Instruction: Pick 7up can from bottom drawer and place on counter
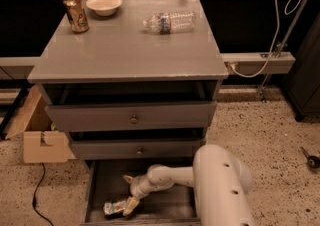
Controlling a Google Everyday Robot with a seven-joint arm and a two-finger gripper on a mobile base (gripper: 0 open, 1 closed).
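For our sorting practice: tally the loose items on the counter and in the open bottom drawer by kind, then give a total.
Cans: 2 (gold-brown can on the counter; 7up can lying in the bottom drawer, right beside the open gripper)
Bottles: 1 (clear plastic bottle, on its side)
Bowls: 1 (white bowl)
Total: 4

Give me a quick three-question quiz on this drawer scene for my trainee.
1. True or false: the 7up can lies on its side in the bottom drawer.
2. Which lies on its side on the counter? A bowl, B clear bottle, C gold-brown can.
3. Fill in: the open gripper is down in the drawer, right beside the ___.
Key: 1 true; 2 B; 3 7up can.
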